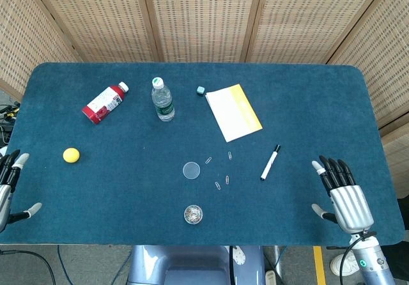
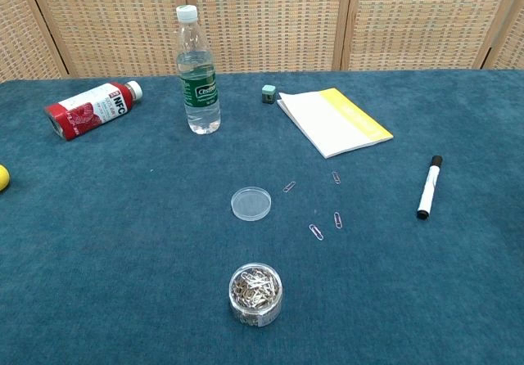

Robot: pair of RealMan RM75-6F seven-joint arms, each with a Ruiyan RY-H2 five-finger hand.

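My right hand (image 1: 342,195) hovers over the table's front right corner, fingers spread and holding nothing; the black-capped white marker (image 1: 270,162) (image 2: 426,187) is the nearest thing to it. At the front left edge my left hand (image 1: 9,186) is also spread and holds nothing, near the yellow ball (image 1: 71,155) (image 2: 2,177). Neither hand shows in the chest view. A small round tub of paper clips (image 1: 193,214) (image 2: 255,293) stands near the front, its clear lid (image 1: 191,170) (image 2: 250,203) lying apart behind it. Several loose paper clips (image 1: 218,185) (image 2: 316,232) lie beside the lid.
On the blue table (image 1: 115,189) a clear water bottle (image 1: 163,99) (image 2: 198,72) stands upright at the back. A red bottle (image 1: 105,103) (image 2: 88,108) lies on its side to its left. A white and yellow notepad (image 1: 234,112) (image 2: 334,121) and a small green cube (image 1: 200,91) (image 2: 268,94) lie further right.
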